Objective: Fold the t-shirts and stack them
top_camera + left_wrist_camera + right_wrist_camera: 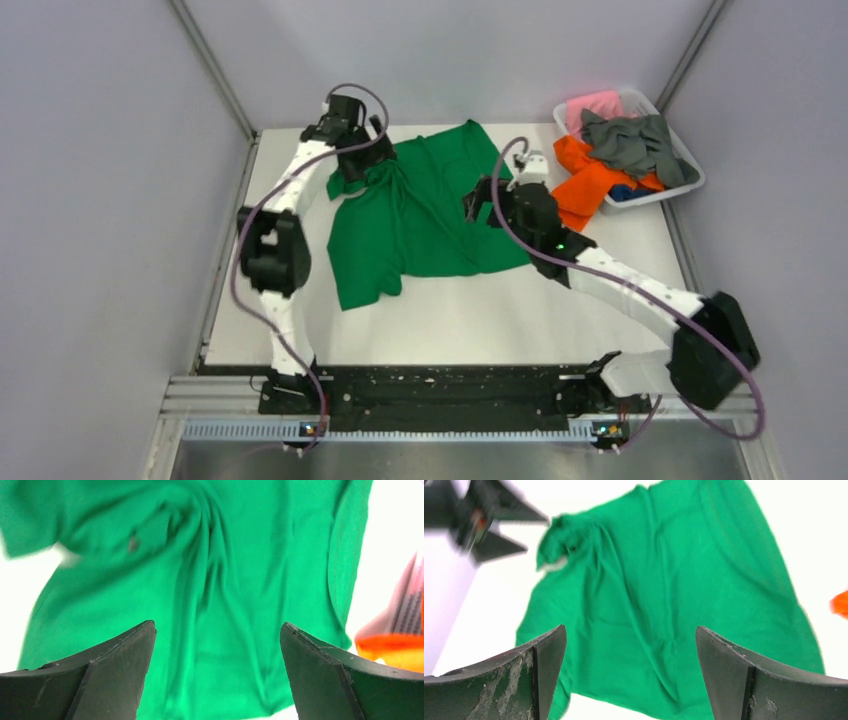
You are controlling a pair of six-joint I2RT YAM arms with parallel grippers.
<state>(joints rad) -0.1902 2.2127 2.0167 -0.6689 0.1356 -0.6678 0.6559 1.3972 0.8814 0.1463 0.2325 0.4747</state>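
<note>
Wide open and empty: left gripper (217, 627) and right gripper (630, 630), both poised over the rumpled green t-shirt (430, 215) on the white table (480, 320). From above: orange t-shirt (585, 185), grey t-shirt (635, 145) and pink t-shirt (590, 105) heaped in the white basket (692, 165), far right. Elbows bent, reaching inward from either side.

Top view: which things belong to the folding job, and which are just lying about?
Job: green t-shirt, spread out; orange t-shirt, dark grey t-shirt, pink t-shirt, blue t-shirt, heaped together far right.
Lying about: white basket under that heap; table.
</note>
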